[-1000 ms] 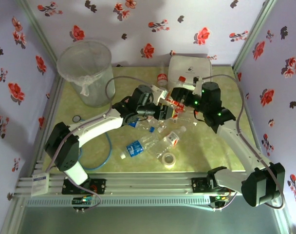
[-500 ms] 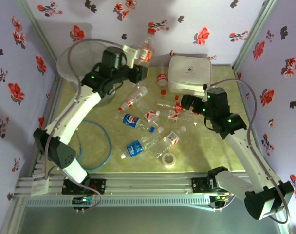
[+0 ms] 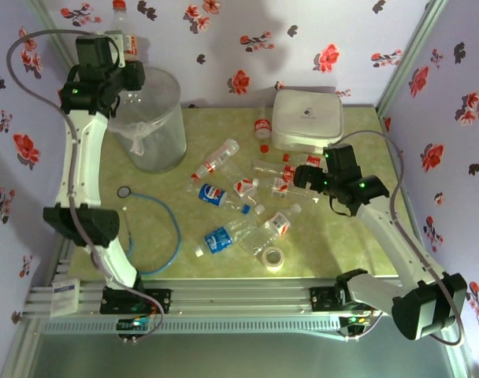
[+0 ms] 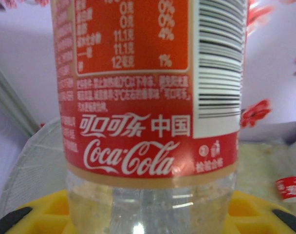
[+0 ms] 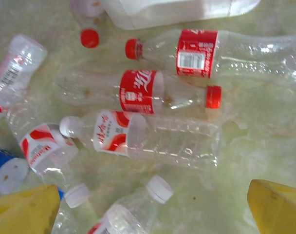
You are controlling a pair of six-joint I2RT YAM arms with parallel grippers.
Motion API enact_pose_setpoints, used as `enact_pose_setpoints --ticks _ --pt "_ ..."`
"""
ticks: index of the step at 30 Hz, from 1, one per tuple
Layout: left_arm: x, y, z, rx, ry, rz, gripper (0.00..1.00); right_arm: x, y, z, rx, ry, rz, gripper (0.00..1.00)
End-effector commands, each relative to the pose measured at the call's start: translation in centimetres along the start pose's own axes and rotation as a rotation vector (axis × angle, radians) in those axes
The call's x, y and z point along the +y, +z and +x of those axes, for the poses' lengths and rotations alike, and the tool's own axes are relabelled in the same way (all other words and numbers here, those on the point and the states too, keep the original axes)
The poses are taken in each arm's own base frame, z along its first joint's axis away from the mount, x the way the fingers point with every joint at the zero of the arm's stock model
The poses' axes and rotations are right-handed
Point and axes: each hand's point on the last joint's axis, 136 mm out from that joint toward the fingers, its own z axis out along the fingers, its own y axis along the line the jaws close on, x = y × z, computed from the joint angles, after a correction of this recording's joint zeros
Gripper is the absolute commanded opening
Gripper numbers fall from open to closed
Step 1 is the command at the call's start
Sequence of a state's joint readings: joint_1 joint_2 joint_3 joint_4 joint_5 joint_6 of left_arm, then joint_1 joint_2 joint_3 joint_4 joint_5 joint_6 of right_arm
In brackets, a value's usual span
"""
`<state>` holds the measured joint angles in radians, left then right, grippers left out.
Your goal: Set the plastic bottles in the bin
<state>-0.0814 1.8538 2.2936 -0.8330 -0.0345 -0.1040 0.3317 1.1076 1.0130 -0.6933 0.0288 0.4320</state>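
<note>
One bottle [image 4: 148, 97] up at the bin [image 3: 141, 118], abt eight left on the table [image 3: 342, 236].
Coke-labelled bottle is clamped upright betw. the yellow fingers of the left gripper [image 4: 148, 217] and is carried high by the bin's far rim. The bin's liner is seen just behind it in the wrist view, so release is judged not yet done. Bin contents can't be made out thru the liner. Loose bottles [image 3: 221, 236] are scattered mid-table, all lying flat, w/ one bottle [image 3: 261, 126] beside the white box [image 3: 306, 118]. Tape roll [image 3: 272, 258] is to be left alone. Right gripper [image 5: 153, 209] is seen empty, fingers wide apart, above the cluster. Task is judged early: nearly all bottles are yet to be binned.
</note>
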Motion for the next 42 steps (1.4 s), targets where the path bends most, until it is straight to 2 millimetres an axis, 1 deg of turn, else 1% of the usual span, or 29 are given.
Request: enact_pose_setpoints --ticks 1,3,6,9,11,14,17,18,20,21,23,25,28,31,33,36,39,42 --pt "1.3 3.7 5.1 0.219 0.065 -0.036 0.00 -0.9 -0.7 0.2 0.025 -0.024 0.053 0.99" --pt "1.4 5.4 6.9 0.299 0.112 -0.031 0.00 -1.1 -0.5 0.5 0.039 -0.020 0.058 0.99" --pt "1.5 7.3 9.7 0.399 0.155 -0.016 0.00 -1.3 -0.3 0.8 0.049 -0.019 0.069 0.99" --pt "2.0 9.0 12.3 0.471 0.162 -0.018 0.00 -1.6 -0.2 1.0 0.059 -0.019 0.085 0.99" --pt "2.0 9.9 13.7 0.509 0.168 -0.010 0.00 -1.9 -0.1 1.2 0.066 -0.026 0.101 0.99" --pt "1.7 10.8 15.7 0.564 0.178 0.023 0.00 -2.4 -0.1 1.1 0.065 -0.032 0.129 0.99" --pt "1.6 11.1 17.7 0.614 0.177 0.035 0.00 -2.8 0.0 1.1 0.063 -0.032 0.146 0.99" --pt "1.6 11.0 18.1 0.618 0.176 0.036 0.00 -3.0 0.0 1.1 0.062 -0.030 0.150 0.99" --pt "1.6 10.9 18.1 0.585 0.167 0.033 0.00 -3.0 0.2 1.1 0.065 -0.028 0.150 0.99" --pt "1.6 10.6 17.5 0.545 0.158 0.029 0.00 -3.1 0.3 1.1 0.065 -0.027 0.152 0.99" --pt "1.5 10.1 15.4 0.437 0.144 0.024 0.00 -3.1 0.3 1.0 0.068 -0.029 0.155 0.99" --pt "1.4 8.8 13.3 0.355 0.141 0.021 0.00 -3.1 0.4 0.9 0.067 -0.029 0.156 0.99" --pt "1.2 6.8 10.9 0.280 0.147 0.023 0.00 -3.1 0.5 0.7 0.058 -0.024 0.152 0.99" --pt "1.1 4.9 10.1 0.257 0.161 0.024 0.00 -3.0 0.7 0.6 0.059 -0.020 0.147 0.99" --pt "1.4 4.0 10.4 0.266 0.177 0.014 0.03 -2.9 0.9 0.6 0.063 -0.020 0.146 0.99" --pt "2.3 3.6 12.4 0.349 0.212 -0.022 0.04 -2.7 1.0 0.5 0.065 -0.023 0.142 0.99" --pt "2.8 4.2 14.4 0.393 0.244 -0.034 0.05 -2.6 1.2 0.4 0.063 -0.022 0.136 0.99" --pt "2.9 5.3 15.6 0.407 0.243 -0.036 0.05 -2.7 1.2 0.7 0.070 -0.018 0.137 0.99"
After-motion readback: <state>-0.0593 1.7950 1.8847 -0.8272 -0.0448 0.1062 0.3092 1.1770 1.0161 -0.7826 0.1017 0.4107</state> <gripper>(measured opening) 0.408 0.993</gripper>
